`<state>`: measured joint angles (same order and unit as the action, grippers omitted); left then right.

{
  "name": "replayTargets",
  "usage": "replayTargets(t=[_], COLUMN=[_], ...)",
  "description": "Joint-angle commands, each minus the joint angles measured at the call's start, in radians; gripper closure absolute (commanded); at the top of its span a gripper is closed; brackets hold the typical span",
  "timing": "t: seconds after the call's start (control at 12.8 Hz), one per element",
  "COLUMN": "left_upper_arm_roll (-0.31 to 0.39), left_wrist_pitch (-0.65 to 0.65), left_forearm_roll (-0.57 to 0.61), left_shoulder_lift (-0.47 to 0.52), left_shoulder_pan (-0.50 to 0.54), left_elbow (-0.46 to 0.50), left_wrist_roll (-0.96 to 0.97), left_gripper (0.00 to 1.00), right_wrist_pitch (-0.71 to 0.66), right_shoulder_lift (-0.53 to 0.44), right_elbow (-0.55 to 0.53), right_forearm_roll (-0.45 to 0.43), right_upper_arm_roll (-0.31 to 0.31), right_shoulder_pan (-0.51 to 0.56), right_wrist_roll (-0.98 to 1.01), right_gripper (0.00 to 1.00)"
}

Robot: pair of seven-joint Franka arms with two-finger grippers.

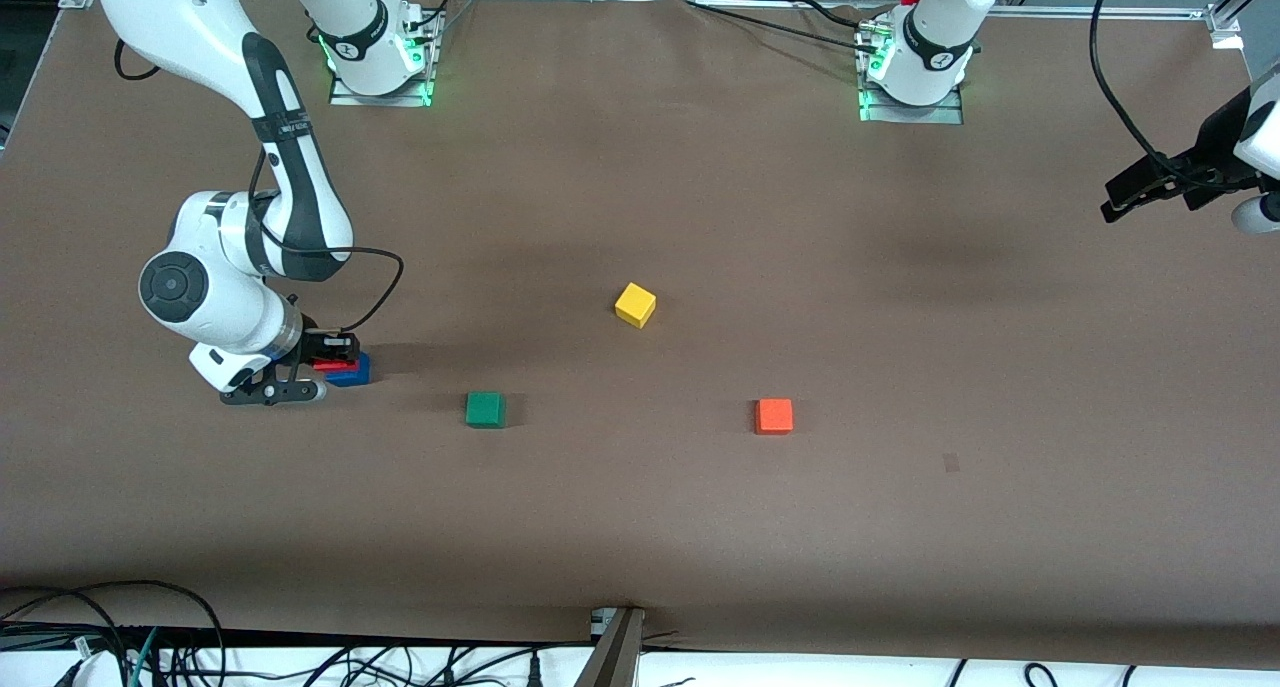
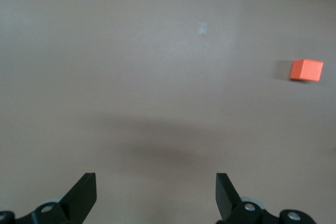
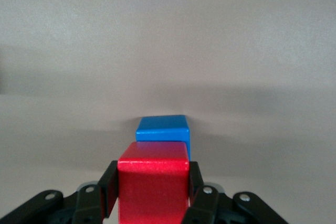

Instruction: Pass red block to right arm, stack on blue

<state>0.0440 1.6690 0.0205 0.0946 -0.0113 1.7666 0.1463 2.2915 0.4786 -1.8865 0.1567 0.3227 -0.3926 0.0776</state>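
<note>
the handover is judged complete: the red block (image 3: 153, 182) is clamped between the fingers of the right gripper (image 1: 330, 365), low over the blue block (image 3: 163, 129) at the right arm's end of the table. whether red already rests on blue cannot be told. release and withdrawal are left. the left gripper (image 2: 156, 195) is held spread wide and empty, still moving high above the table's edge, the orange cube (image 2: 306, 70) in its view
</note>
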Motion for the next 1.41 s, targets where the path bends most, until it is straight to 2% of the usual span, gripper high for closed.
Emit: replayTargets(t=[0.0,0.16,0.63,0.78,0.94,1.1,1.33], left_upper_arm_roll=[-0.047,-0.044,-0.027,-0.026,-0.026,-0.029,-0.029], left_wrist_pitch=[0.012,0.009,0.012,-0.001,-0.003,-0.005,-0.029], left_forearm_roll=[0.015,0.024,0.026,0.016,0.015,0.018,0.021], left_shoulder_lift=[-0.070,-0.121,-0.177,-0.194,-0.202,-0.254,-0.251], left_shoulder_pan=[0.030,0.028,0.033,0.050,0.051,0.048,0.048], left_elbow=[-0.082,-0.143,-0.167,-0.205,-0.197,-0.204,-0.211], left_wrist_roll=[0.032,0.029,0.019,0.021,0.021,0.035,0.023], left_gripper=[0.00,0.00,0.00,0.00,0.00,0.00,0.00], right_wrist_pitch=[0.017,0.025,0.042,0.043,0.043,0.043,0.043], right_shoulder_lift=[-0.029,-0.028,-0.023,-0.023,-0.023,-0.023,-0.023], right_elbow=[-0.042,-0.040,-0.039,-0.039,-0.037,-0.036,-0.034], right_forearm_roll=[-0.009,-0.008,-0.009,-0.009,-0.009,-0.009,-0.009], right_upper_arm_roll=[-0.007,-0.007,-0.007,-0.007,-0.005,-0.007,-0.005], right_shoulder_pan=[0.003,0.005,0.006,0.006,0.008,0.011,0.012], right_wrist_roll=[0.010,0.010,0.010,0.010,0.010,0.010,0.010], right_gripper=[1.00,1.00,1.00,1.00,1.00,1.00,1.00])
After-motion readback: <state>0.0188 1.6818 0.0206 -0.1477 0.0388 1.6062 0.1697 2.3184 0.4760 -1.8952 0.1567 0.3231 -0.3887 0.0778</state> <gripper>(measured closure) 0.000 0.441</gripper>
